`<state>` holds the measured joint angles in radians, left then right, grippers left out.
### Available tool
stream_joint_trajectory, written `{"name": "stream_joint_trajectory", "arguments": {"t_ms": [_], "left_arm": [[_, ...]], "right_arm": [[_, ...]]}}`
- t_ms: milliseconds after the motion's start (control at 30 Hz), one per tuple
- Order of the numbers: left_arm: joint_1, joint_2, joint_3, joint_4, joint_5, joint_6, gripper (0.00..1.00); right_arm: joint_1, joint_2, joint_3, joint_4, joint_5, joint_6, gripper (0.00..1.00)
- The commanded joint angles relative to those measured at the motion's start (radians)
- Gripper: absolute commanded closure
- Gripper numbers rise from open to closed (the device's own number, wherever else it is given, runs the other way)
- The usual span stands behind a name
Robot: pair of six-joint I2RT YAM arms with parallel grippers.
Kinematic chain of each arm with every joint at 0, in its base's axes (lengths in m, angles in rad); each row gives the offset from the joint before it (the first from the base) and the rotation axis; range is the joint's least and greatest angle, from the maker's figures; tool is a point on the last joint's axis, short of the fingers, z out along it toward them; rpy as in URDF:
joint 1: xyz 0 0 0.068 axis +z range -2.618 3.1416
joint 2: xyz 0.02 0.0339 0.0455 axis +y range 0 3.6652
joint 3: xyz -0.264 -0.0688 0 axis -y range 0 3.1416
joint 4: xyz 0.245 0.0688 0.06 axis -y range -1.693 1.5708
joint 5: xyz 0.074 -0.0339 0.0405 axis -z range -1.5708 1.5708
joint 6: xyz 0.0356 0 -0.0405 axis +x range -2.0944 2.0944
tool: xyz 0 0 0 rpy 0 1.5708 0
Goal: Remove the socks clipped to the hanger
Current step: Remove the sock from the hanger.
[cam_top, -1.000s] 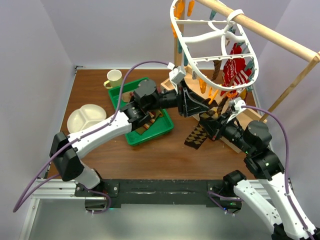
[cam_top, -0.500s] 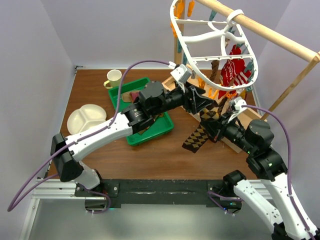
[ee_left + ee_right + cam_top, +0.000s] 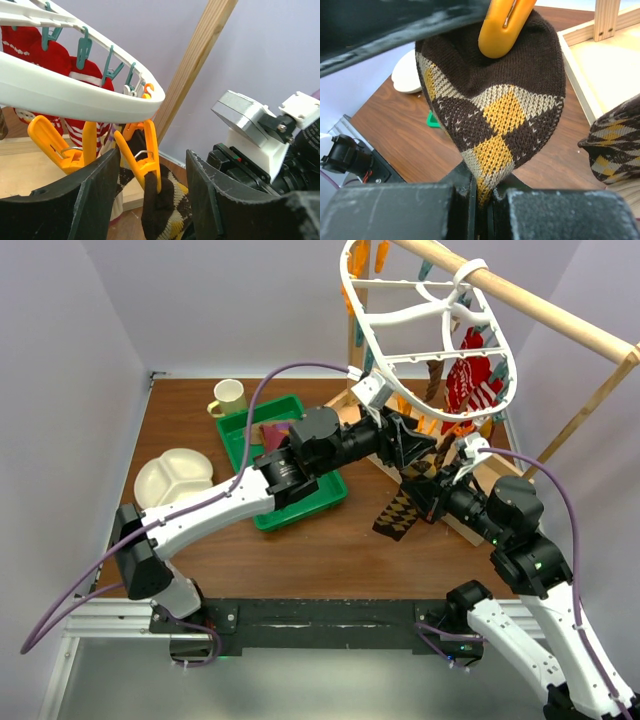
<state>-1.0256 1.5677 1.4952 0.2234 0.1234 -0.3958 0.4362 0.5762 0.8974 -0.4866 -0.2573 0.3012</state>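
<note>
The white oval hanger hangs from the wooden rail, and its rim shows in the left wrist view. Red patterned socks are clipped at its far side. A brown, tan and yellow argyle sock hangs from an orange clip under the near rim. My left gripper is open, with one jaw on each side of that clip and the sock's top. My right gripper is shut on the same argyle sock, below the clip.
A green tray holding dark items lies under my left arm. A cream mug and a white divided plate stand at the left. The wooden rail and stand base are at the right, with another argyle sock beside it.
My left gripper has moved a little, and now its jaws straddle the orange clip. My right gripper has kept its hold on the sock, which shifted slightly.
</note>
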Motion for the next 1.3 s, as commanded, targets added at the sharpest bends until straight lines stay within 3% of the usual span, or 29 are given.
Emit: {"name": "stream_joint_trajectory", "arguments": {"t_ms": [0, 500, 800, 1000, 1267], "left_arm": [[-0.005, 0.035, 0.068, 0.051, -0.031, 0.032, 0.42], [-0.005, 0.057, 0.079, 0.142, -0.074, 0.041, 0.49], [-0.004, 0.068, 0.086, 0.14, -0.067, 0.044, 0.62], [-0.004, 0.072, 0.103, 0.113, -0.022, 0.057, 0.49], [-0.004, 0.089, 0.123, 0.093, -0.051, 0.058, 0.53]], "right_arm": [[-0.002, 0.011, 0.031, 0.006, 0.012, -0.017, 1.0], [-0.002, 0.02, 0.017, 0.013, 0.02, -0.025, 1.0], [-0.004, 0.017, 0.015, 0.011, 0.023, -0.027, 1.0], [-0.004, 0.02, 0.014, 0.011, 0.024, -0.028, 1.0], [-0.002, 0.025, 0.018, 0.017, 0.02, -0.025, 1.0]]}}
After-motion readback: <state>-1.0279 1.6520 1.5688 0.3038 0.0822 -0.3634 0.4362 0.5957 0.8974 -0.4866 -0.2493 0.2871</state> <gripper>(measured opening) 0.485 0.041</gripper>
